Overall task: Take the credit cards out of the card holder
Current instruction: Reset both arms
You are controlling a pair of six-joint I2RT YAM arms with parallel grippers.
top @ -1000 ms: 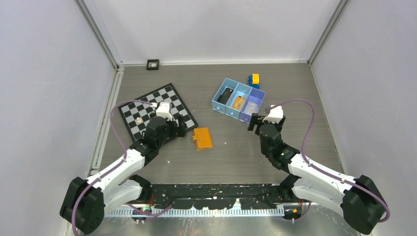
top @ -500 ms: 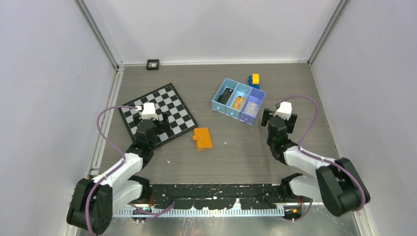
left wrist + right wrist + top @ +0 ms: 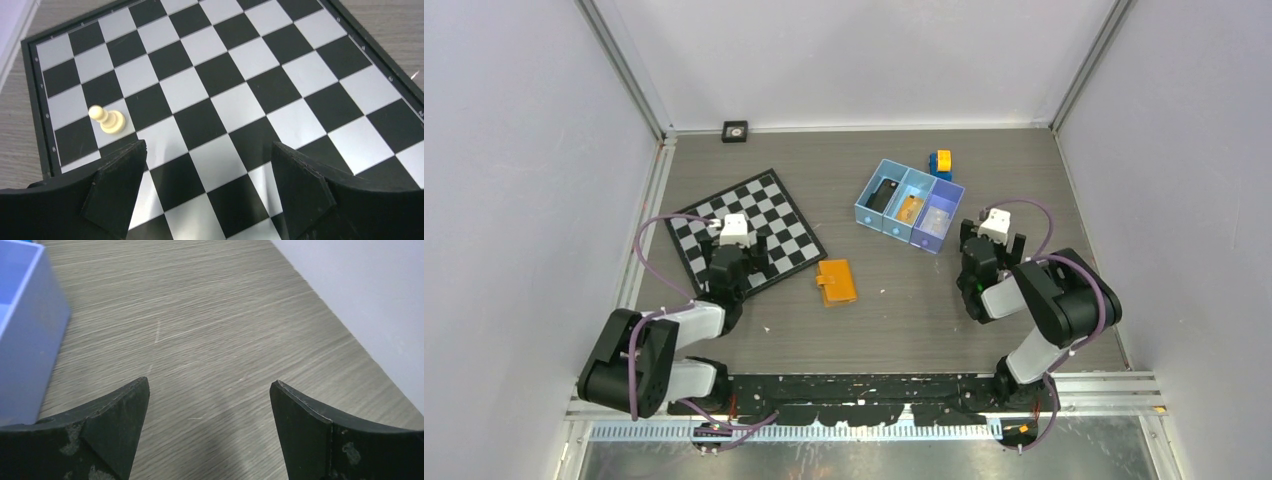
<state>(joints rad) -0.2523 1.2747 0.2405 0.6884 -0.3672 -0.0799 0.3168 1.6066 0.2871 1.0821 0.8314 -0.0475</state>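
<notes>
Right arm further back; card holder closed.

**A:** What lies on the left of the grey wood-grain table?

**B:** A black-and-white chessboard, lying flat and turned at an angle. One pale pawn stands upright on a light square near an edge of the board.

**A:** And on the right?

**B:** A blue tray with three compartments, also angled. The left compartment holds a dark item and the middle an orange one. The right compartment is more violet and holds something pale. A small yellow-and-blue block sits just beyond the tray's far side.

**A:** Anything else?

**B:** A small black square object at the foot of the far wall, well apart from the rest.
</notes>
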